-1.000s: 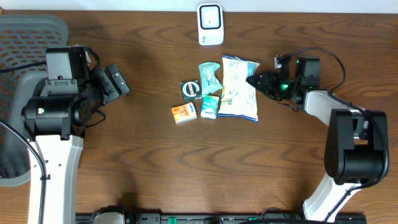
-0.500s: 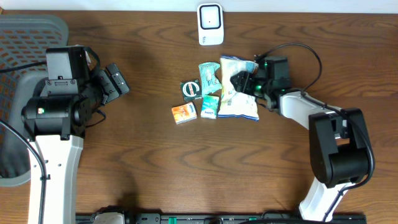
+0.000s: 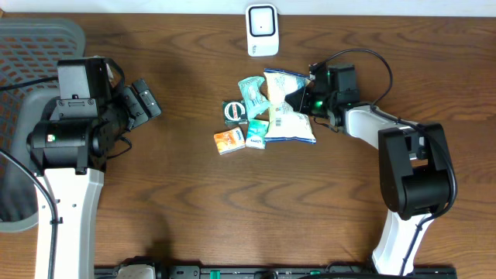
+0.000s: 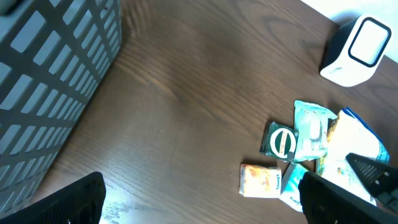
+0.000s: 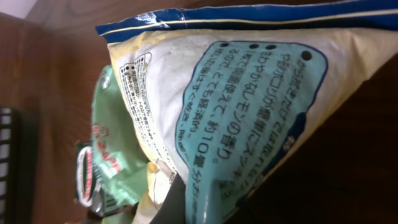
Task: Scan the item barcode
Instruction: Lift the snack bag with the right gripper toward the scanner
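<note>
Pinching with closed jaws, the right tool [image 3: 304,101] grips a fold near the middle of the white-and-blue crinkly plastic bag of cleaning wipes, which rests on the brown wooden worktop [image 3: 194,201] against a crumpled green packet [image 3: 252,92]. Probably light, floppy and slippery: a raised fold suits gripping.

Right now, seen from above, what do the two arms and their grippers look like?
Both arms have white links and bulky black joint housings. The left arm shows a small green light; the right arm carries a looping black cable. The left gripper and right gripper are black.
</note>
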